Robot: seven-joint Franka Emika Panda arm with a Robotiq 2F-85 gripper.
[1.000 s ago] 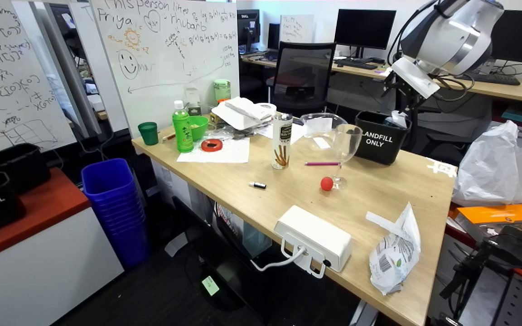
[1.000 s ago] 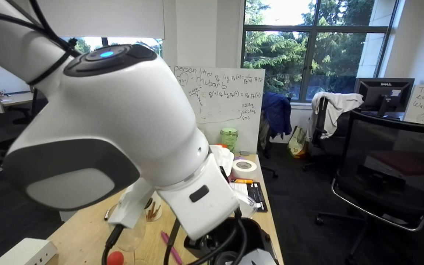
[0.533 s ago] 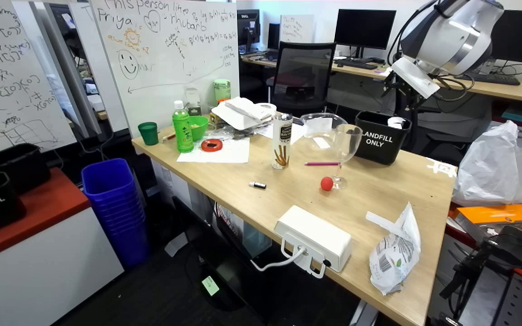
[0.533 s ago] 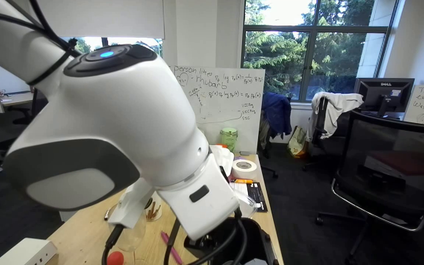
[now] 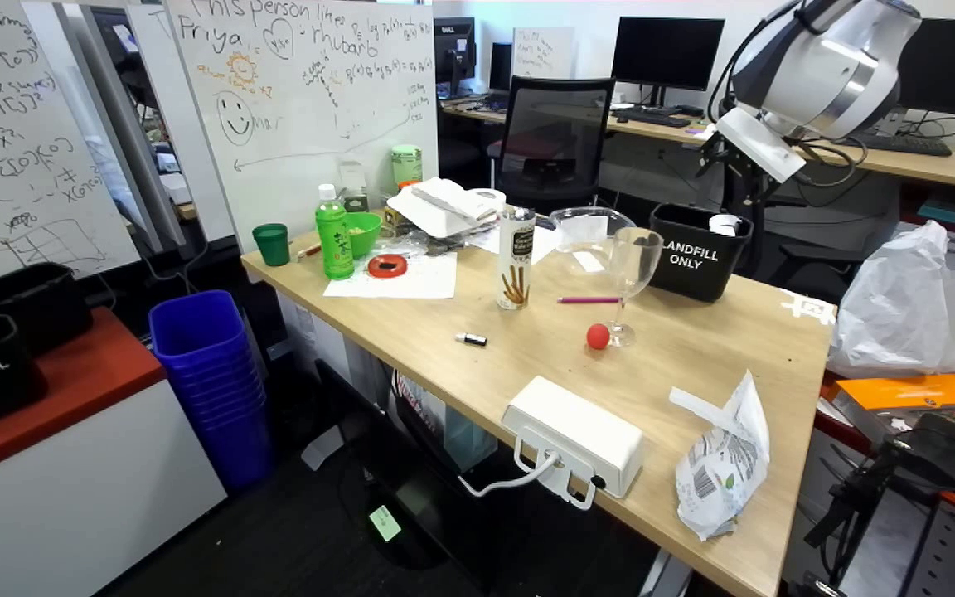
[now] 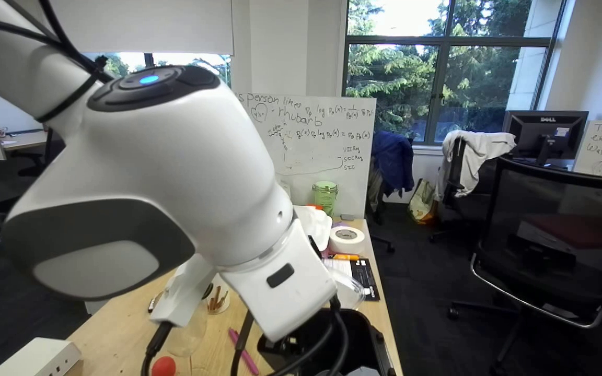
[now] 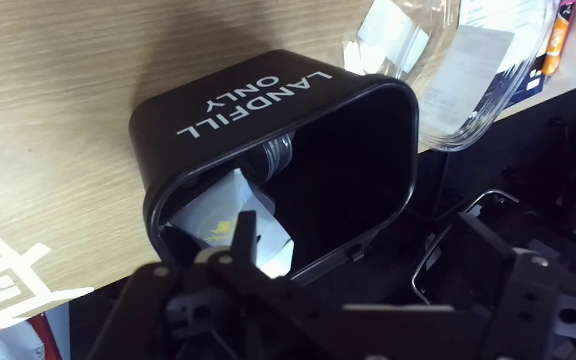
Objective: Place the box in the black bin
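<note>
The black bin (image 5: 685, 280) with white lettering stands at the table's far edge; it shows in the wrist view (image 7: 165, 112) and partly behind the arm in an exterior view (image 6: 380, 342). The small box (image 7: 213, 207), pale with gold print, lies tilted inside the bin; its lower part is hidden. A pale piece of it seems to show at the bottom edge in an exterior view (image 6: 365, 372). My gripper (image 7: 357, 216) is above the bin's back rim, fingers wide apart with nothing between them. One finger (image 7: 246, 235) overlaps the box in view; touching is unlikely but unclear.
A ribbed clear container (image 7: 278, 152) is also in the bin. A clear plastic tub (image 5: 592, 228), a wine glass (image 5: 635, 257) and a pink pen (image 5: 589, 300) stand near the bin. A red ball (image 5: 598, 337) and a white cabled box (image 5: 573, 431) are farther forward.
One second ago the box was at the gripper, just over the bin's rim. Half a second ago it was down in the bin, let go. Since then the arm has shifted slightly.
</note>
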